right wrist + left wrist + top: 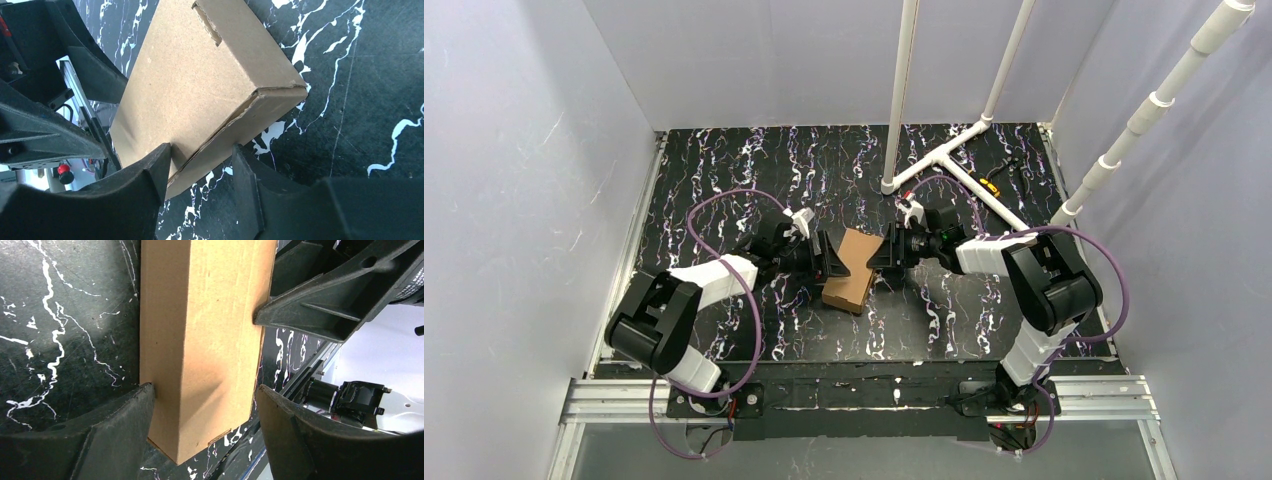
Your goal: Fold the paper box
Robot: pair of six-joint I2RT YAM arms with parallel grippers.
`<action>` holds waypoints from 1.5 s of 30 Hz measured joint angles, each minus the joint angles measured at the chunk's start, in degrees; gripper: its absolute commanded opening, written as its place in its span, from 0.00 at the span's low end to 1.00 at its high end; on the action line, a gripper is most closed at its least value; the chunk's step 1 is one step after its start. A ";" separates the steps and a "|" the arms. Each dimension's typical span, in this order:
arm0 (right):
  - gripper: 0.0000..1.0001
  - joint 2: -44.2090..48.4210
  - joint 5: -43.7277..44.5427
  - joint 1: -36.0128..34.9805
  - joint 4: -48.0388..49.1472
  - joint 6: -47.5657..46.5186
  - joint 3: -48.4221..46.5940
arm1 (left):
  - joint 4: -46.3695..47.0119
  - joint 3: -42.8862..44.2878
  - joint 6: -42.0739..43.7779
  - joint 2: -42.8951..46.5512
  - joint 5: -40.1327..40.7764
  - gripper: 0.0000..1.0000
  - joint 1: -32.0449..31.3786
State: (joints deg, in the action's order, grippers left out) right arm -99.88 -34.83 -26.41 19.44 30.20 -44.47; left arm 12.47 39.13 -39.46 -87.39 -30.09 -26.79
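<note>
Top external view is showing the black marbled table point(724, 180) carrying the paper box point(852, 268) at centre frame, between both arms. It is already looking like a closed flat mailer, walls up and lid down, so most of the folding is appearing done. What is probably remaining is seating the corner seam point(240, 116), which is gaping slightly. The left gripper point(831, 262) is straddling one end and the right gripper point(880, 256) the opposite edge. Their fingers point(135, 410) are meeting cardboard, but whether they are clenching it cannot be told. A small tab slot point(207, 22) is showing at upper centre.
</note>
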 measured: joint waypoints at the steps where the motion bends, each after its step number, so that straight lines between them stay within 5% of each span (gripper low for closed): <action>1: 0.50 0.00 -0.09 0.00 -0.02 0.02 0.00 | 0.37 0.00 -0.15 0.00 -0.04 0.75 -0.13; 8: 0.43 0.00 -0.28 0.20 -0.07 -0.44 -0.37 | 0.92 -0.92 -1.60 2.84 1.16 0.98 0.66; 16: 0.38 -0.02 -3.28 3.10 -1.16 -1.46 -0.37 | 2.43 -5.40 -4.31 9.66 1.88 0.98 3.63; 29: 0.34 -0.42 -7.37 6.19 -1.42 -2.08 0.07 | 16.76 -8.44 -13.88 -0.07 -4.87 0.98 3.23; 45: 0.29 -1.77 -12.59 9.51 -0.72 -1.86 0.44 | 21.84 -7.63 -18.12 -5.92 -4.85 0.98 0.42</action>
State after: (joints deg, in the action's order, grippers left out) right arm -101.65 -47.42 -16.91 18.72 28.34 -44.03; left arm 34.30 31.51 -57.58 -93.32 -34.94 -26.37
